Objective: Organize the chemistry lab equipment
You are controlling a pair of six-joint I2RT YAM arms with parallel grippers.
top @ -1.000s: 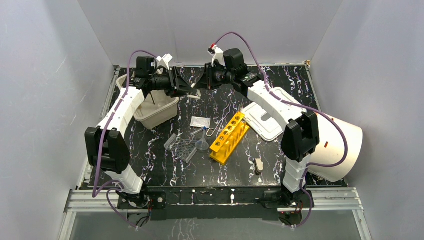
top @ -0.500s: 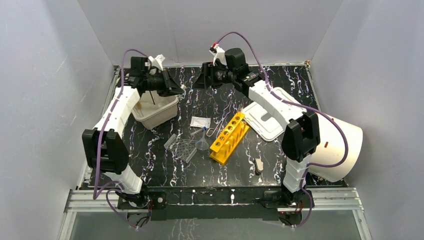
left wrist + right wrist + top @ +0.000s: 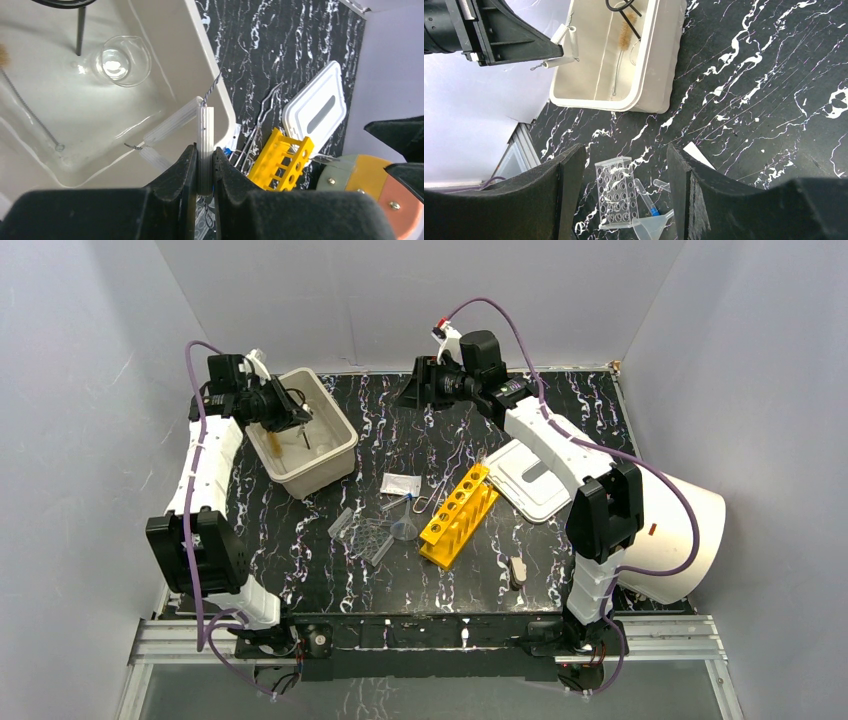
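Bare desk (image 3: 395, 440) runs along the far edge between bin (image 3: 336, 454) and lid (image 3: 541, 481); yellow rack (image 3: 458, 513) and clear tray (image 3: 363, 534) crowd the centre.

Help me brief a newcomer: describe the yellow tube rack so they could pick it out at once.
On the black marbled table, look near the middle, just left of the white slotted lid. The yellow tube rack lies there at a slant, a clear funnel beside it. It alone is bright yellow, with a row of round holes.
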